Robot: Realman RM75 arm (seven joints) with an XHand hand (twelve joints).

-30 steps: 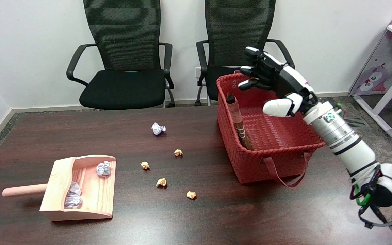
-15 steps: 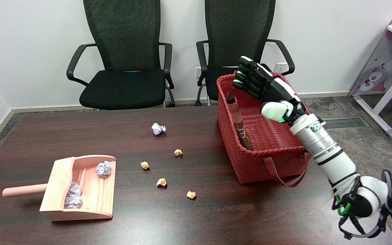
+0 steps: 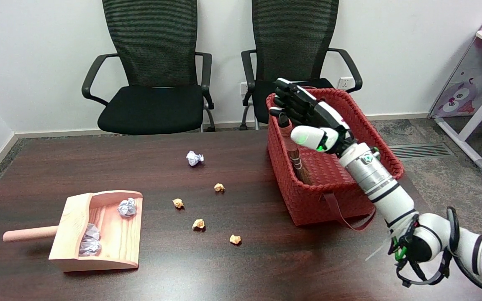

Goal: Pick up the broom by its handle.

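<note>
Reaching in from the lower right, the right hand (image 3: 308, 115) hangs over the left part of the red woven basket (image 3: 366, 121), its dark fingers (image 3: 288, 93) stretched out toward the basket's far left corner and the pale thumb (image 3: 308, 136) set apart below them. Nothing sits in its grasp; the fingers are spread and released. The fingertips lie just beside the top of the broom's handle, though from this angle it is hard to say whether they touch it.

The broom (image 3: 292, 144) stands tilted inside the basket against its left wall, its reddish handle pointing up toward the far rim with a dark tip showing, and its brown bristle end down near the basket's near wall. The basket rests on the right side of the dark wooden table (image 3: 249, 271), a red strap (image 3: 341, 217) drooping from its near side.

On the table's left lies a wooden dustpan (image 3: 98, 234), its round handle pointing left, with two crumpled grey-white paper balls (image 3: 126, 207) in its tray. Another pale paper ball (image 3: 194, 158) sits near the table's middle, and four small tan scraps (image 3: 198, 224) are scattered between the dustpan and the basket. Two black mesh office chairs (image 3: 153, 83) stand behind the table against the white wall
</note>
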